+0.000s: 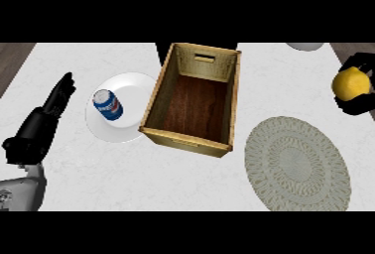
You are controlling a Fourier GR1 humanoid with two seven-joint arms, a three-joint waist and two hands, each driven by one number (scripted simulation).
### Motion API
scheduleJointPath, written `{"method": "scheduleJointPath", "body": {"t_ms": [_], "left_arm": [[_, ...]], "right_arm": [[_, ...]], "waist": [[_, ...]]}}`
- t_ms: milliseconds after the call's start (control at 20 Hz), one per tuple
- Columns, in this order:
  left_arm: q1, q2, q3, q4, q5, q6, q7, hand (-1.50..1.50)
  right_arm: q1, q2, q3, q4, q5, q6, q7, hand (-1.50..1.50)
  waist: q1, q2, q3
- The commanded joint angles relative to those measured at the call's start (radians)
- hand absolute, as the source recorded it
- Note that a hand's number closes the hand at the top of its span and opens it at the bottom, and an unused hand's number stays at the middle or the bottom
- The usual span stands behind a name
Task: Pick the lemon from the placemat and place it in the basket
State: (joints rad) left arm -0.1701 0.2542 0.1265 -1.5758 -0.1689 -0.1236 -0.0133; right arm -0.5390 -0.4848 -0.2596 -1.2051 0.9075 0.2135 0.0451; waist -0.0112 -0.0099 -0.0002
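Now right robot hand (356, 101) grips lemon (349, 83).

Black left hand (36, 130), grey forearm (22, 194)

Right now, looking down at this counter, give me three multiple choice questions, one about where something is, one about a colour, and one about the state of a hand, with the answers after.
1. Where is the lemon?
A. In the right hand at the view's right edge
B. Inside the basket
C. On the white plate

2. What colour is the can lying on the plate?
A. Green
B. Blue, with white and red
C. Plain yellow

3. What is the left hand doing?
A. Curled round the can
B. Pressing on the placemat
C. Open, fingers straight, holding nothing

Answers:
1. A, black fingers wrap the lemon off beyond the placemat, which has nothing on it.
2. B, its body is blue with a white and red band.
3. C, it shows at the view's left, fingers straight, apart from the plate.
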Motion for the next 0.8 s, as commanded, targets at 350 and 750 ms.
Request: {"method": "scheduleJointPath", "body": {"t_ms": [350,750], "left_arm": [[-0.005,0.007,0.006,-0.006,0.012,-0.018,-0.001,0.0],[-0.028,-0.004,-0.006,-0.015,0.001,-0.013,0.049,0.0]], "right_arm": [[-0.324,0.066,-0.133,-0.332,-0.338,0.183,0.217,1.5],[-0.608,0.13,-0.081,-0.386,-0.507,0.353,0.596,1.5]], "waist": [[0.007,0.0,-0.002],[0.013,0.002,-0.001]]}}
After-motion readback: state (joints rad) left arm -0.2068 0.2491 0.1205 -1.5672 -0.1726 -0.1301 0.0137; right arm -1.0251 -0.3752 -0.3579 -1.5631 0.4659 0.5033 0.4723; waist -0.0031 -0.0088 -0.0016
